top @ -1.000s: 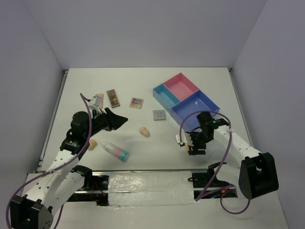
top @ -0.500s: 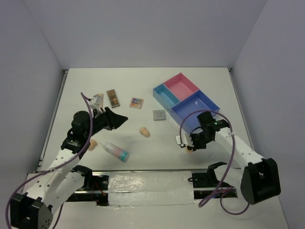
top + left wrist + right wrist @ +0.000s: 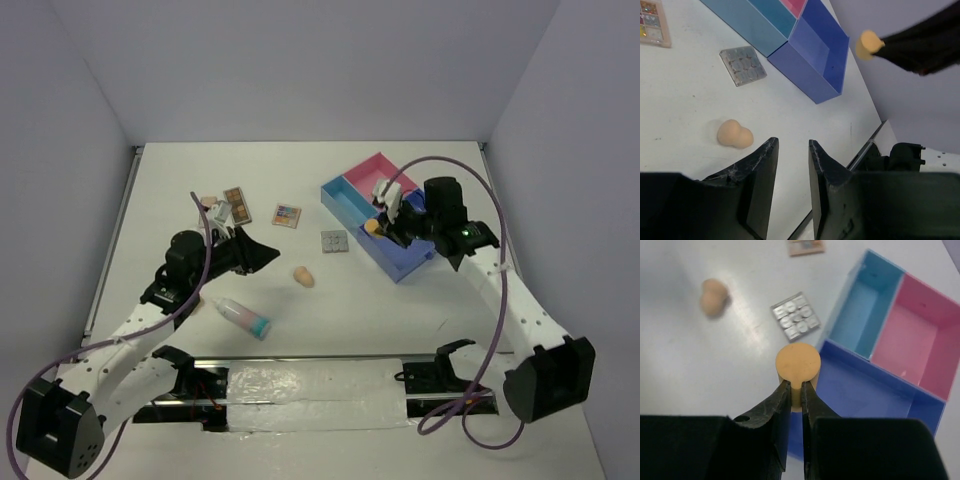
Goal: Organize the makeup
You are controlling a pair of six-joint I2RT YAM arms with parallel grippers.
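Overhead, the right claw [image 3: 380, 225] was closed on a tan sponge [image 3: 371, 227], pinching it by its narrow end, the round end jutting beyond the fingertips. It held the sponge in the air at the far left corner of the dark blue compartment of the tray [image 3: 396, 267]. In the right wrist view the sponge [image 3: 798, 361] hung over that compartment's left wall, with the light blue and pink sections of the tray [image 3: 860, 390] beyond.

The left claw [image 3: 262, 252] hovered well above the bench [image 3: 300, 170], its jaws a little apart with nothing between them; its own camera showed bare bench in the gap of the claw [image 3: 791, 146]. A second sponge [image 3: 303, 277] lay loose on the bench just ahead of it, between the two arms. The grey palette [image 3: 334, 242] lay flat near the tray's left side, apart from it. Farther left sat the multicoloured palette [image 3: 287, 215] and the brown palette [image 3: 238, 205]. The teal-capped tube [image 3: 240, 317] lay on its side near the left arm.
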